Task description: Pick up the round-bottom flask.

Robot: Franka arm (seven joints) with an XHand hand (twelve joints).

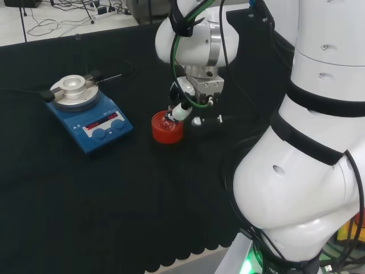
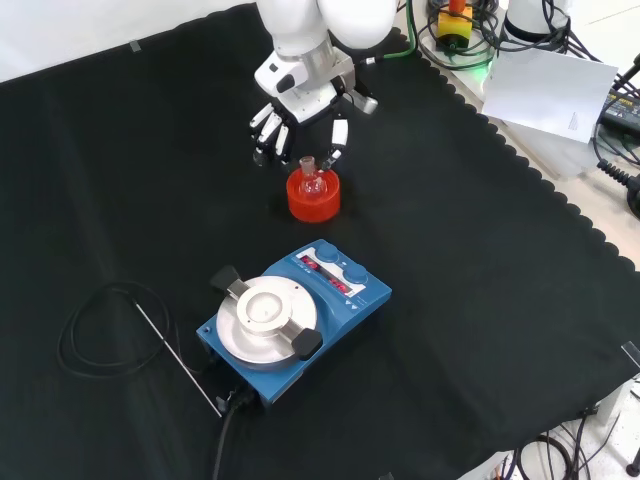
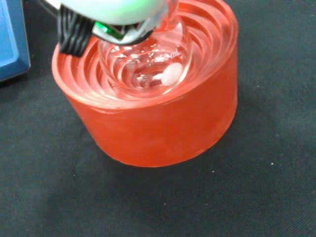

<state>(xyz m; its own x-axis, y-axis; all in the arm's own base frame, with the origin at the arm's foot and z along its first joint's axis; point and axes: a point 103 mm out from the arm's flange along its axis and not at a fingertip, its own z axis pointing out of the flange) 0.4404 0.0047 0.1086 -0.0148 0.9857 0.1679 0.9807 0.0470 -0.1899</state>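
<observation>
Red ribbed plastic forms the stand (image 2: 313, 197) that cradles the round-bottom flask (image 2: 311, 180), and the reason is plain enough: a round bulb cannot sit upright on flat cloth (image 2: 480, 300), so the stepped rings inside the stand hold it with its neck pointing up. Stand and flask sit on the black cloth a little way from the blue stirrer plate (image 2: 295, 320), which in the front view lies nearer the camera. The hand (image 2: 300, 115) hangs just above and behind the flask in that view, fingers pointing down and spread apart, with 1 finger (image 2: 337, 133) reaching down close beside the neck; I judge this as lining up to close round the neck (the only part standing clear of the stand).

In the wrist view the bulb (image 3: 148, 66) shows a small white object (image 3: 171, 74) at its bottom, probably a stir bar. A blurred part of the hand (image 3: 113, 15) covers the neck there, so whether any finger touches glass is unclear. The head view has the flask mostly behind a fingertip.
</observation>
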